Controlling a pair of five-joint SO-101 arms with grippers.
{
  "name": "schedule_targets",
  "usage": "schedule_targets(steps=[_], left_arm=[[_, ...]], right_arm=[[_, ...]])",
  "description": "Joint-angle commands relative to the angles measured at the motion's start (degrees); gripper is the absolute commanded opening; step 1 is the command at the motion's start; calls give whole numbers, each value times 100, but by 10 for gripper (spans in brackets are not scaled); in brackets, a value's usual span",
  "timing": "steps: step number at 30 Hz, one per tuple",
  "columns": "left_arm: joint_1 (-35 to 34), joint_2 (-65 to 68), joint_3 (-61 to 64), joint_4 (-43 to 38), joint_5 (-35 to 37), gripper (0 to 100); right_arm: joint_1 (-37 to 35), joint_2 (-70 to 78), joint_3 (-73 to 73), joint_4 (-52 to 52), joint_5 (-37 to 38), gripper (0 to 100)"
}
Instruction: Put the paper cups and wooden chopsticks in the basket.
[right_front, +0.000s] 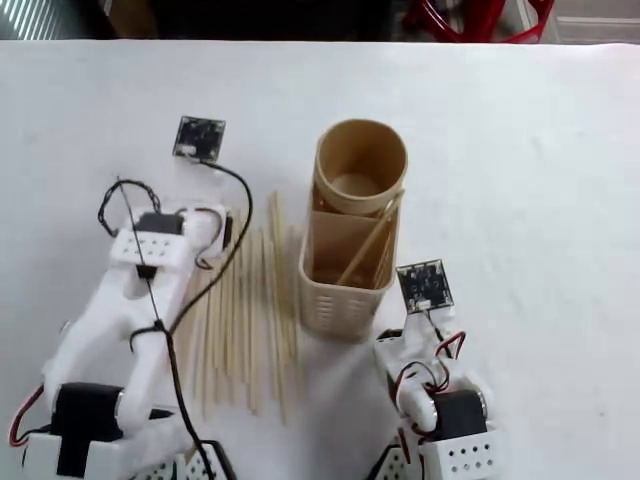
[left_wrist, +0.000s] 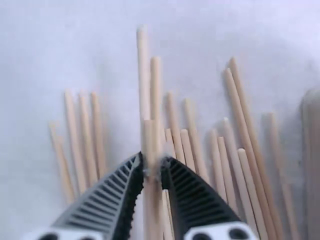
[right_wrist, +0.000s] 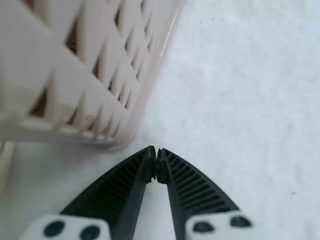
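The pale slatted basket stands mid-table with a tan paper cup upright in its far end and a couple of wooden chopsticks leaning inside. Several loose chopsticks lie in a row on the table to its left. My left gripper is low over that row, shut on a chopstick that pokes out past its fingertips. My right gripper rests shut on nothing, just off the basket's near right corner.
The left arm lies along the left side of the chopstick row, its black cable looping over them. The right arm sits at the front edge. White table stretches right of the basket.
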Motion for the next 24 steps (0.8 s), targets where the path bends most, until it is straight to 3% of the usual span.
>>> schedule_targets(steps=[1,11,18,24], left_arm=[[-66,-286,255,-536,-62,93],[-338,-286,431,-686,-141,90],[-1314,-286,185,-668,-378,91],[-1429,-286,-149,-9,-422,93]], right_arm=[[40,-13,53,22,9,19],[31,-13,53,22,9,19],[31,-13,53,22,9,19],[40,-13,53,22,9,19]])
